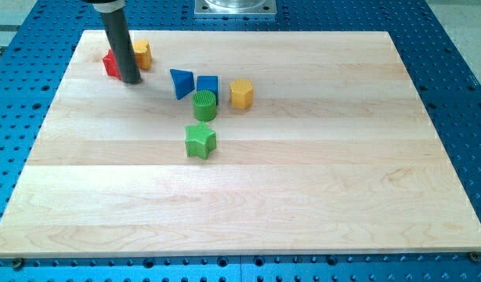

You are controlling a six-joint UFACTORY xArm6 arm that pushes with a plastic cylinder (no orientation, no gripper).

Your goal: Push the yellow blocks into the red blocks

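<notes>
My tip (131,80) rests on the board near the view's top left. A red block (110,64) sits just left of the rod, partly hidden by it. A yellow block (142,54) sits just right of the rod, close to the red block; the rod hides whether they touch. A second yellow block, hexagonal (241,92), stands further right, at the right end of a cluster of blocks. Only one red block shows.
A blue triangular block (181,82) and a blue block (207,84) lie left of the hexagonal yellow one. A green cylinder (204,105) and a green star (200,141) sit below them. The wooden board (303,196) lies on a blue perforated table.
</notes>
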